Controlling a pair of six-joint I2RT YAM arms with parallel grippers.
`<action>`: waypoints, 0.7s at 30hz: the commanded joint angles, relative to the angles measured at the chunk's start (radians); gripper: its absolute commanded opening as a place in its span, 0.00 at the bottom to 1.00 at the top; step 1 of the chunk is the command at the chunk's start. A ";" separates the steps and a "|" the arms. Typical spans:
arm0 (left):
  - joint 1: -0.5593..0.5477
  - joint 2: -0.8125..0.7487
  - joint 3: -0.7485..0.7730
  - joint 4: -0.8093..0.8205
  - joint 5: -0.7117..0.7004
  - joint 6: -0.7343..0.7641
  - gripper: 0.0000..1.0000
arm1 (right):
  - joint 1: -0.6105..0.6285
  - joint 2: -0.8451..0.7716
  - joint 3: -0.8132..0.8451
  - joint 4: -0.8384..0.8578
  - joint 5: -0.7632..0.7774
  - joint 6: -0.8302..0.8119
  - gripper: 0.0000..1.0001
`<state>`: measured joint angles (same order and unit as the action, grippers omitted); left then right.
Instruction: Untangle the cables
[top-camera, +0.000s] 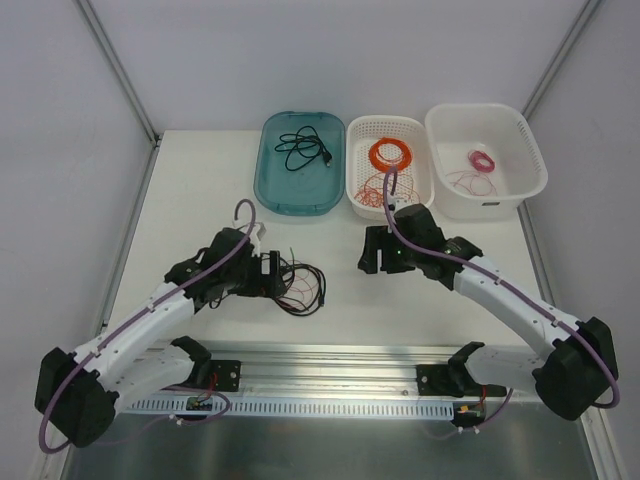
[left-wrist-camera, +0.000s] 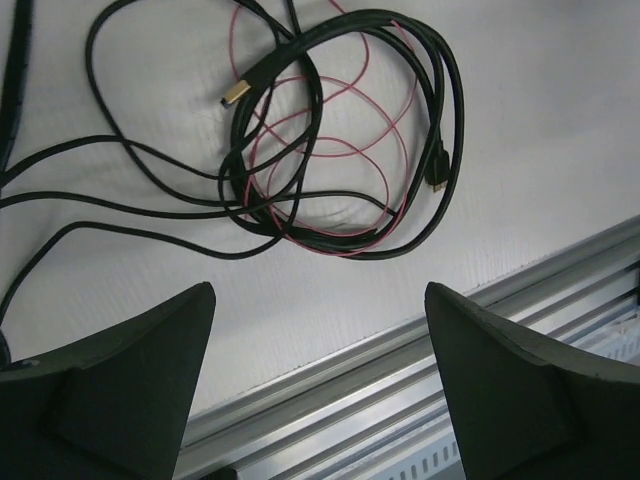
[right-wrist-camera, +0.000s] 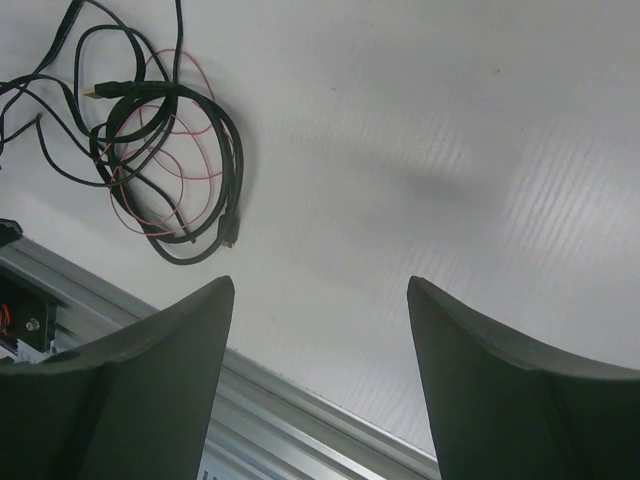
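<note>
The left gripper (left-wrist-camera: 320, 290) is hanging wide, empty, just beside the cables (left-wrist-camera: 330, 150) — likely to grab one; the right gripper (right-wrist-camera: 320, 282) is hanging wide and empty too, farther off.

Overhead layout. Along the far edge of the worktop (top-camera: 200, 190) stand three containers in a row: a tray (top-camera: 264, 185) at left holding a cord (top-camera: 303, 148), a basket (top-camera: 421, 196) in the middle holding a ring coil (top-camera: 391, 154) with loose wire (top-camera: 372, 190) before it, and a tub (top-camera: 512, 138) at right holding a small coil (top-camera: 482, 160). The cables (top-camera: 300, 285) lie left of centre, before the tray and behind the rail (top-camera: 330, 365). The left jaws sit just beside them on their left, the right jaws well apart to their right.
</note>
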<state>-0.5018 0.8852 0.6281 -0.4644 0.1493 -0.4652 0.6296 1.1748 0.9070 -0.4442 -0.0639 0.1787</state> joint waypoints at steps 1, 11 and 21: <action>-0.122 0.105 0.077 0.017 -0.117 -0.003 0.87 | 0.012 0.000 -0.046 0.108 -0.014 0.059 0.74; -0.380 0.467 0.263 0.012 -0.247 0.103 0.74 | 0.013 -0.105 -0.102 0.049 0.114 0.035 0.74; -0.412 0.669 0.349 -0.005 -0.290 0.108 0.42 | 0.013 -0.185 -0.128 -0.008 0.185 0.008 0.75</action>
<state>-0.9047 1.5383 0.9314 -0.4553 -0.0933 -0.3702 0.6422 1.0157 0.7868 -0.4316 0.0738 0.2031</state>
